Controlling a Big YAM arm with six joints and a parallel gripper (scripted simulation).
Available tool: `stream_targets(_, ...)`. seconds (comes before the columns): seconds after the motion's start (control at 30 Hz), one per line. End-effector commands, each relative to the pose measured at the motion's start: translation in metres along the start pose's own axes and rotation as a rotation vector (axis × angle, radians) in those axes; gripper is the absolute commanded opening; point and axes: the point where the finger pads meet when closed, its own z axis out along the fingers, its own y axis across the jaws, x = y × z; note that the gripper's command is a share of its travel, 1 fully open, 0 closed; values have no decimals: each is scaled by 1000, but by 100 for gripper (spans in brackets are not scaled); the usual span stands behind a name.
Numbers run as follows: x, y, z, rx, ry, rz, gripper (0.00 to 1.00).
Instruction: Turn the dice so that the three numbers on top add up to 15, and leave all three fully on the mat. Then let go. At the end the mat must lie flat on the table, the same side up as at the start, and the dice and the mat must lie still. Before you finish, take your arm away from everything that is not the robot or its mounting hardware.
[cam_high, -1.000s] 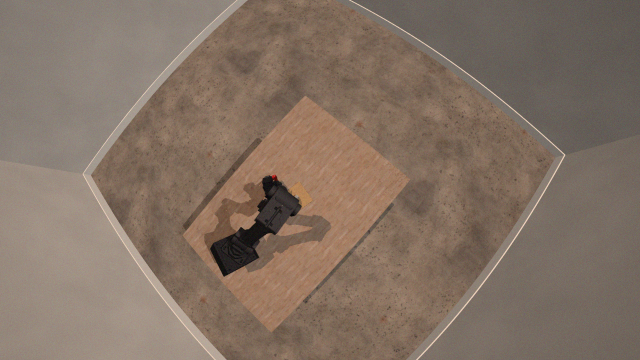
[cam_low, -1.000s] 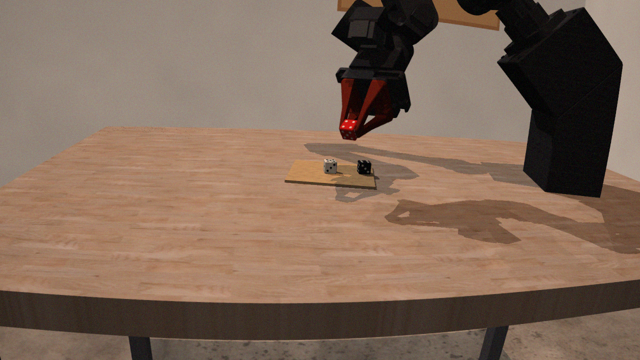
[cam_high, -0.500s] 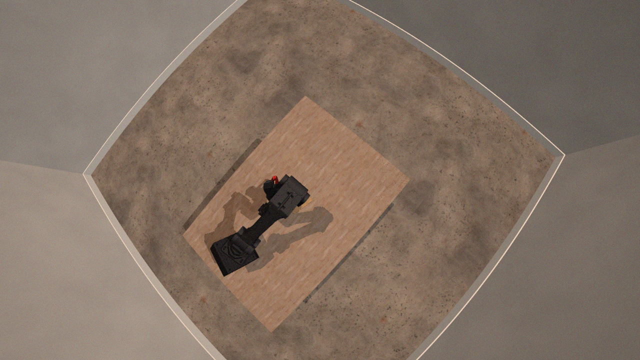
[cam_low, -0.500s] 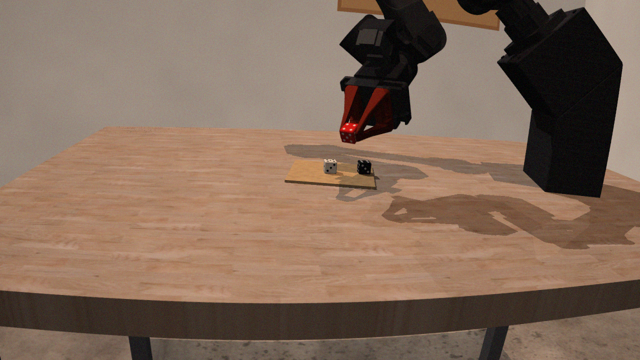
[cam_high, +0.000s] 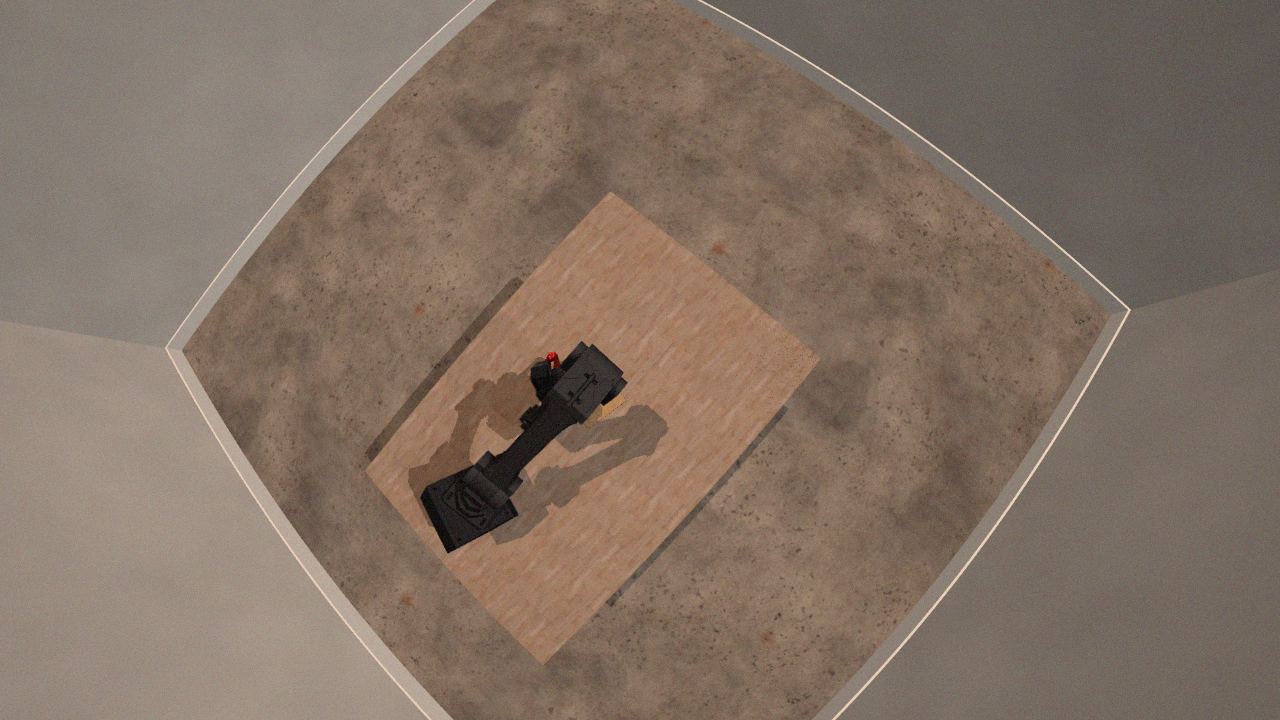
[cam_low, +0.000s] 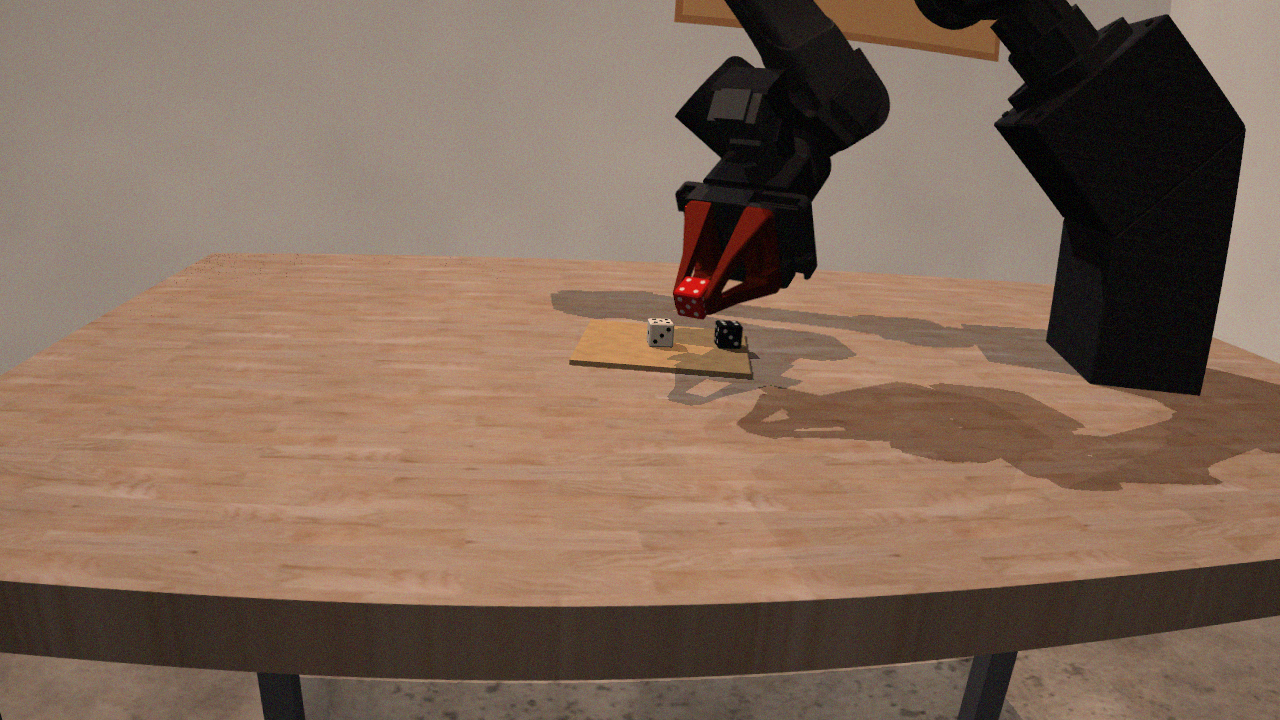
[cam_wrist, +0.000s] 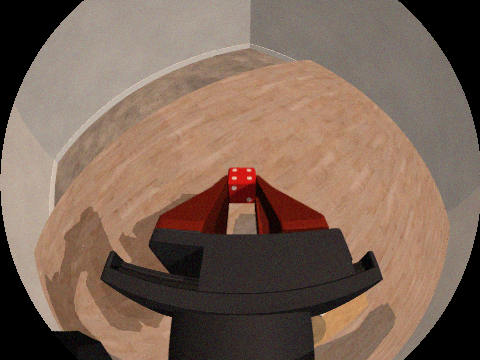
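Note:
My gripper (cam_low: 694, 302) (cam_wrist: 241, 182) is shut on a red die (cam_low: 691, 295) (cam_wrist: 242, 184) (cam_high: 552, 359) and holds it tilted, a little above the table, by the far side of the tan mat (cam_low: 608, 350). A white die (cam_low: 660, 332) and a black die (cam_low: 727, 334) rest on the mat, apart from each other. In the exterior view the red die hangs between them and slightly behind. In the top view the arm hides both dice and most of the mat (cam_high: 614, 407).
The arm's black base (cam_low: 1136, 268) (cam_high: 469, 505) stands at the right of the wooden table (cam_low: 358, 429). The arm's links reach over the mat from the right. A tan panel (cam_low: 895, 35) hangs on the back wall.

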Motion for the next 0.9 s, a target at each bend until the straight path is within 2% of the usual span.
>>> stream_targets(0.0,12,-4,5,14,-3,-17,15)
stream_targets(0.37,43,-1,22,10,-6,-17,15)
stream_targets(0.87,46,1,26,5,-7,-15,15)
